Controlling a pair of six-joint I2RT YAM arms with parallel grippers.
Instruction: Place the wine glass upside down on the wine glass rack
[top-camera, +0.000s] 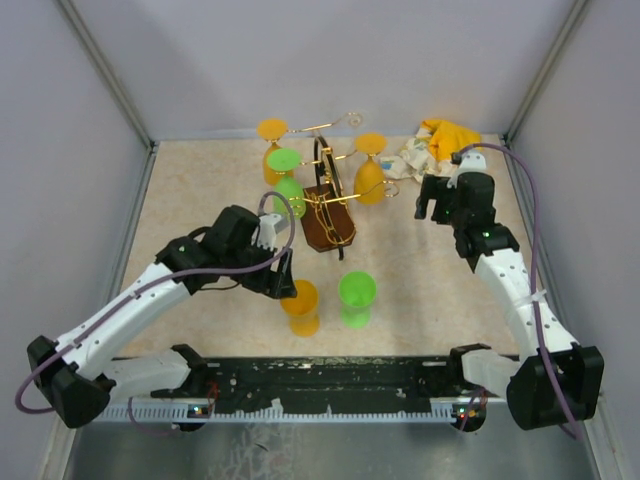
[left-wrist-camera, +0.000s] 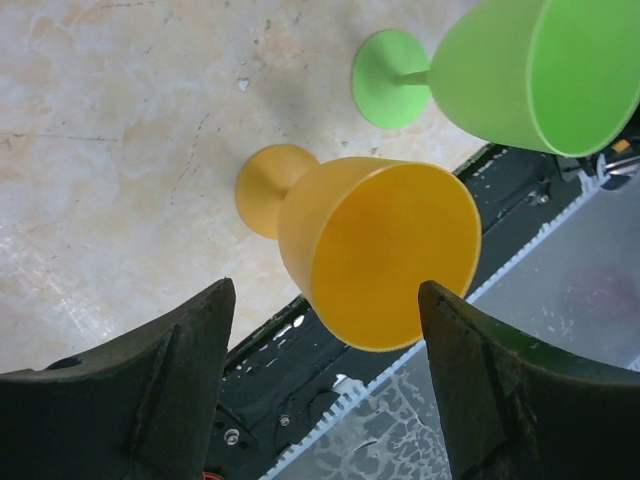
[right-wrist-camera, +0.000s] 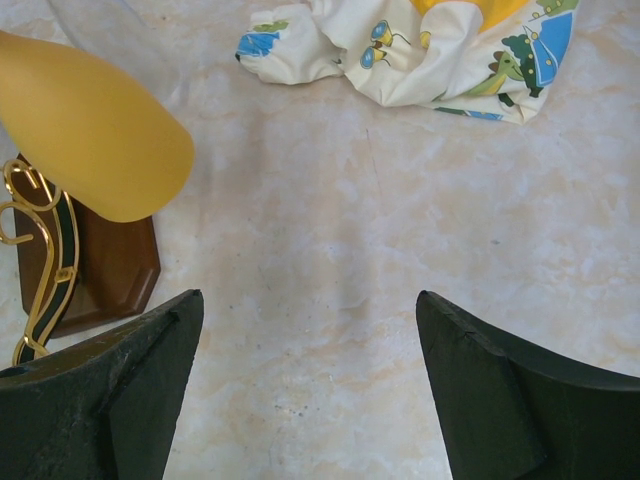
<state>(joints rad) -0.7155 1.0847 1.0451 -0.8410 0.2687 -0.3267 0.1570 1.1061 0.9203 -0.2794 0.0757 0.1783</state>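
The wine glass rack (top-camera: 325, 205), gold wire on a dark brown wooden base, stands mid-table. Upside down on its arms hang two orange glasses (top-camera: 271, 140) (top-camera: 370, 172) and a green one (top-camera: 286, 178). An orange wine glass (top-camera: 300, 305) and a green wine glass (top-camera: 356, 298) stand upright near the front. My left gripper (top-camera: 283, 275) is open beside the upright orange glass (left-wrist-camera: 380, 250), whose rim lies just ahead of the spread fingertips, untouched. The green glass (left-wrist-camera: 530, 70) is further right. My right gripper (top-camera: 432, 200) hovers open over bare table, right of the rack base (right-wrist-camera: 110, 270).
A crumpled patterned cloth (top-camera: 435, 145) (right-wrist-camera: 420, 50) lies at the back right. Grey walls enclose the table on three sides. A black rail (top-camera: 330, 375) runs along the front edge between the arm bases. A hanging orange glass (right-wrist-camera: 90, 130) is close to the right gripper's left finger.
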